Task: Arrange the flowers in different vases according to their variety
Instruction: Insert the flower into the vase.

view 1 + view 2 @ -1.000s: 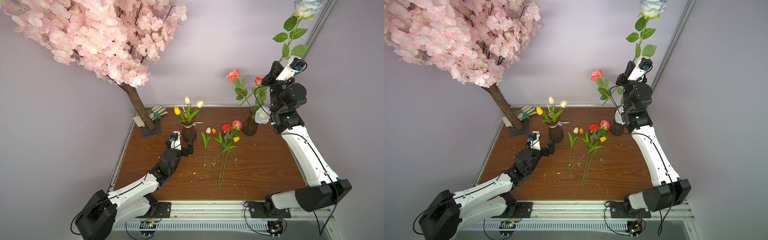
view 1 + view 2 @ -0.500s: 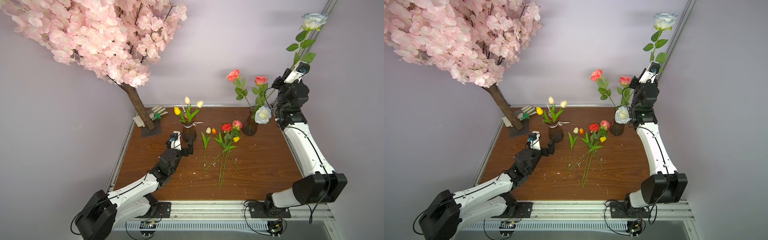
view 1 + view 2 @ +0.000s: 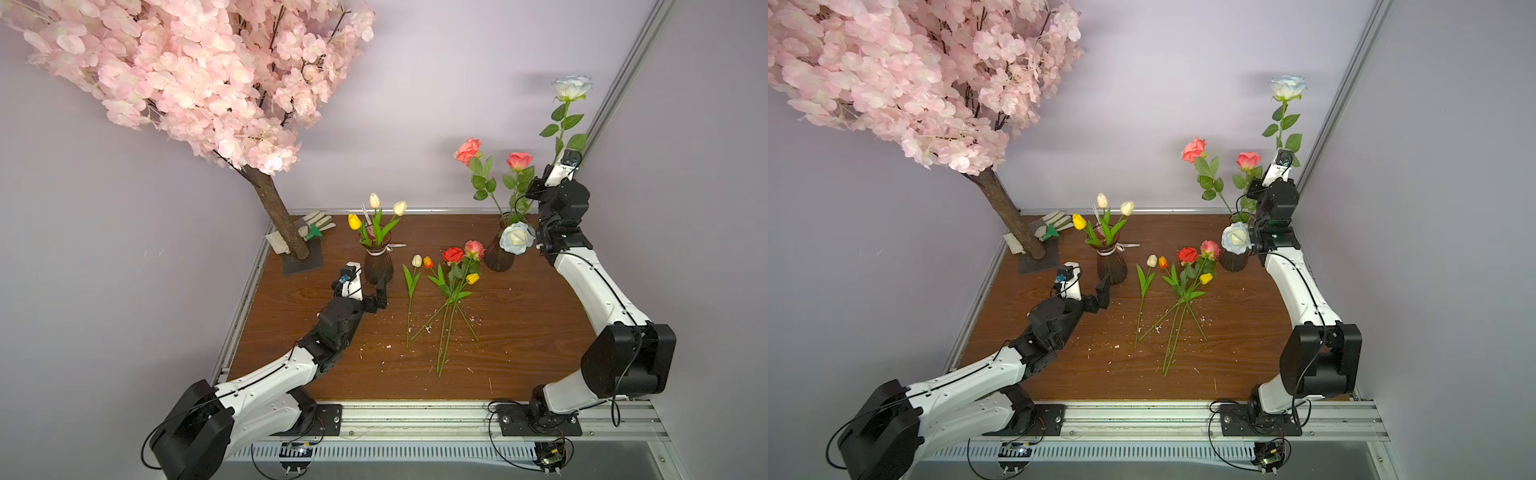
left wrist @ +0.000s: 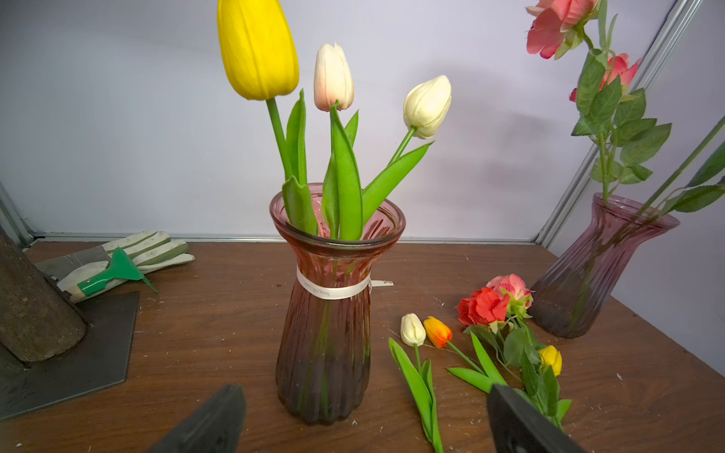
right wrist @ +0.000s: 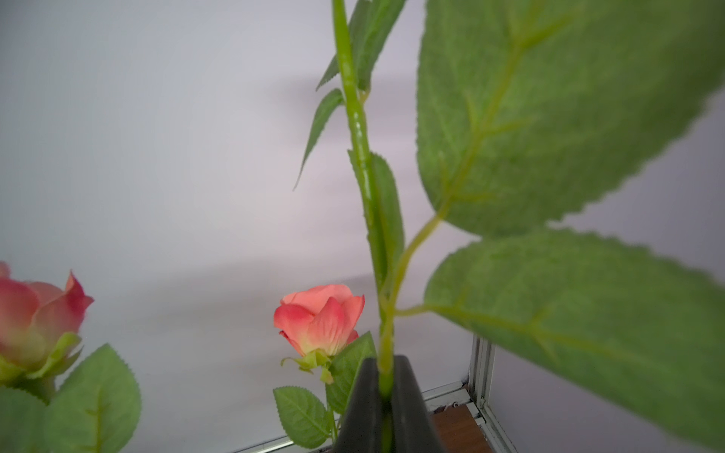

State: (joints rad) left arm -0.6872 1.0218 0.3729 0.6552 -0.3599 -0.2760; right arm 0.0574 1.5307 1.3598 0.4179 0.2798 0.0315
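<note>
Tulips [image 3: 375,201] stand in the left ribbon vase [image 3: 378,268], roses [image 3: 518,161] in the far right vase [image 3: 498,258], the right claw [image 5: 386,376] pinches a white rose [image 3: 567,87] near it, the left claw [image 4: 364,389] is spread wide, and loose flowers [image 3: 453,286] lie on the tabletop [image 3: 532,340].

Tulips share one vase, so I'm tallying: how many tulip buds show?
6. In the ribboned purple ribbed glass vase: tall yellow bud, pinkish bud, cream bud. Lying on the brown wooden table: white bud, orange bud, small yellow bud among rose leaves, which might hide more.
</note>
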